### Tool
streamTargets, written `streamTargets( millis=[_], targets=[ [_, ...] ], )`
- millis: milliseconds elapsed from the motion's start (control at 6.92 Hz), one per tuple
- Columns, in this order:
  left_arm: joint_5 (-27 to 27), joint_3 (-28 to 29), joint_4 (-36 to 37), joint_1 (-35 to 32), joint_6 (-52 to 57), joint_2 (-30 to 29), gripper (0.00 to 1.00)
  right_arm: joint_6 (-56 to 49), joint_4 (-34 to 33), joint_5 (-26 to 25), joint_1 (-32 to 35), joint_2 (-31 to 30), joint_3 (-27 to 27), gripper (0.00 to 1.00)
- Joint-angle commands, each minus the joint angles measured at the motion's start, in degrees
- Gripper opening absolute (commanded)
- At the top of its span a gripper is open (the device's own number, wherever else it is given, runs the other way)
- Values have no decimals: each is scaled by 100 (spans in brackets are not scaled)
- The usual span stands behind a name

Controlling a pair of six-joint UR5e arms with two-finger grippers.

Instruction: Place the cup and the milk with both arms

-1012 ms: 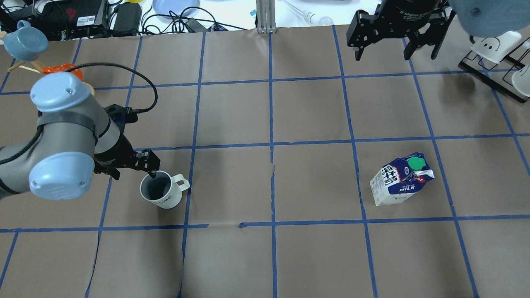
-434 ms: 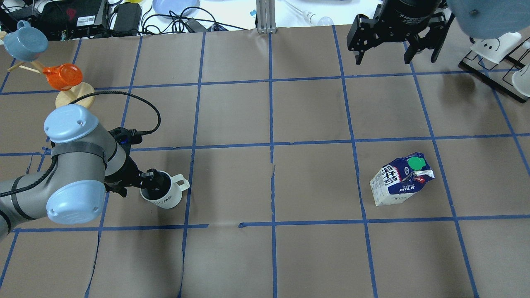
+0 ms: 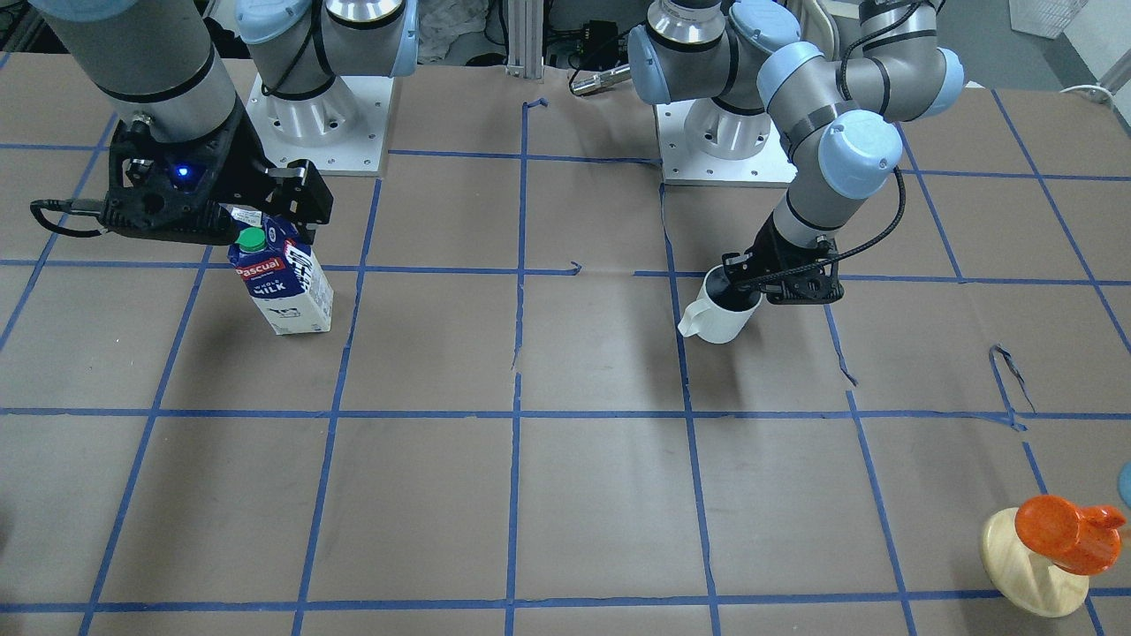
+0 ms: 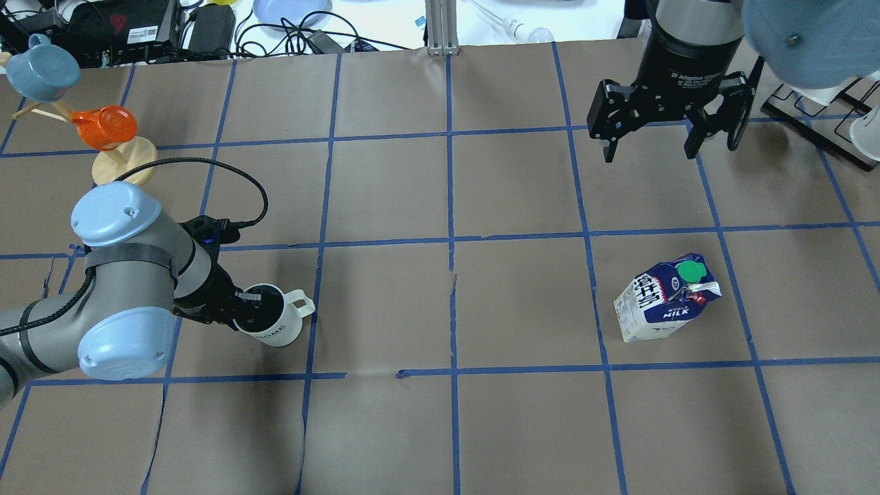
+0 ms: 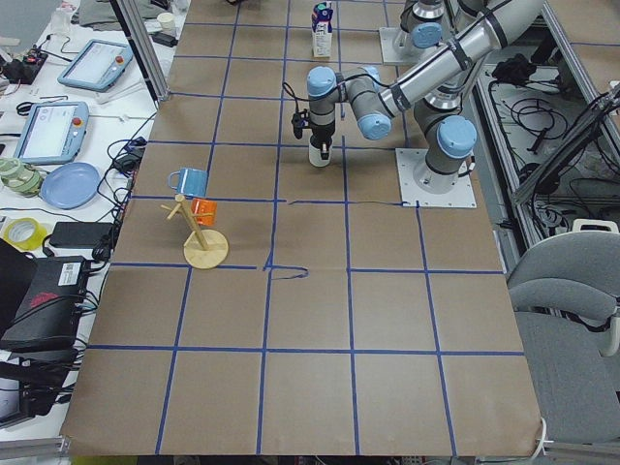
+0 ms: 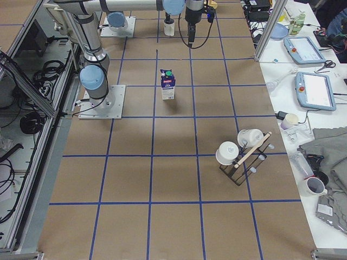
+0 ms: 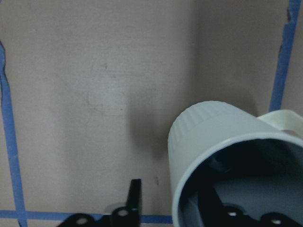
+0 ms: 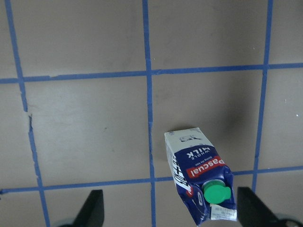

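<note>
A brown paper-covered surface [image 4: 385, 185] is marked into squares with blue tape. Past its far edge lies a bench crowded with cables and a blue plate [image 4: 289, 10].

The white cup [image 4: 278, 331] stands upright on the robot's left half of the surface. It is dark inside, and its loop handle is turned toward the middle of the surface. The left hand [image 4: 242, 307] is down at the rim on the side opposite the handle. One finger is inside the cup and the other outside, so the wall sits between them. In the left wrist view the outer finger stands apart from the wall, with bare paper showing between them. The hand is parted and grips nothing.

The milk carton [image 4: 663, 302] stands upright on the robot's right half, well apart from the cup, with its green cap [image 4: 689, 270] on the gable slope. The right hand [image 4: 650, 152] hangs in the air over that half, fingers spread wide and empty. Its wrist camera looks down on the carton between the two fingertips, touching neither.

At the surface's far left corner an orange cup [image 4: 103, 127] and a blue mug [image 4: 41, 69] hang on a wooden stand [image 4: 124, 161]. At the far right edge a black wire rack [image 4: 815, 134] holds white cups.
</note>
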Motion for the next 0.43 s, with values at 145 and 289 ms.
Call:
streamTargets(
  millis=[145, 289],
  targets=[
    [-23, 395, 202, -97, -611, 123, 0, -564, 184, -321, -7, -38, 314, 100],
    [-49, 789, -112, -246, -971, 62, 0, -599, 193, -278, -24, -38, 323, 100]
  ],
)
